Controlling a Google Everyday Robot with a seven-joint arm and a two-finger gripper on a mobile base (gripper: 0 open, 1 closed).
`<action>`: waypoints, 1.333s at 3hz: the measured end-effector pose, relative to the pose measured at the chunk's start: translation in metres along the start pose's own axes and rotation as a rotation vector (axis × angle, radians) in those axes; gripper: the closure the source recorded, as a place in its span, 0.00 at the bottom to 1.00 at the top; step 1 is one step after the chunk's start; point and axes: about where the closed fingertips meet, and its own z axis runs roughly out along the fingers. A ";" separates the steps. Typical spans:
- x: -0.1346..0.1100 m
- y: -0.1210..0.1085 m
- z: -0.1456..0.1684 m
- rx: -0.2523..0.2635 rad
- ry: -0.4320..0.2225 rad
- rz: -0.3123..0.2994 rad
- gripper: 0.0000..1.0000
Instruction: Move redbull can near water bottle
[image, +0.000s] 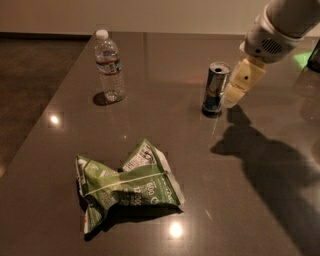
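Redbull can (216, 89) upright on the table (260, 200), well apart from the water bottle (110, 65) at the far left. Gripper (235, 93) just right of the can; fully open. Crumpled green bag (127, 187) nearer the front.

End effector (232, 97) beside can (216, 89); arm (282, 25) cropped

This looks like an office break area or a robot lab, I cannot tell which. A broad, glossy dark table (165, 65) mirrors ceiling lights below a plain pale wall (150, 15). On it are a water bottle (110, 67), a redbull can (216, 89) and a green chip bag (127, 187). The gripper (239, 86) hangs just beside the can.
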 end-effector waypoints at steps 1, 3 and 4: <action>-0.011 -0.014 0.022 -0.022 -0.032 0.059 0.00; -0.027 -0.022 0.048 -0.060 -0.071 0.097 0.13; -0.036 -0.022 0.051 -0.073 -0.096 0.097 0.44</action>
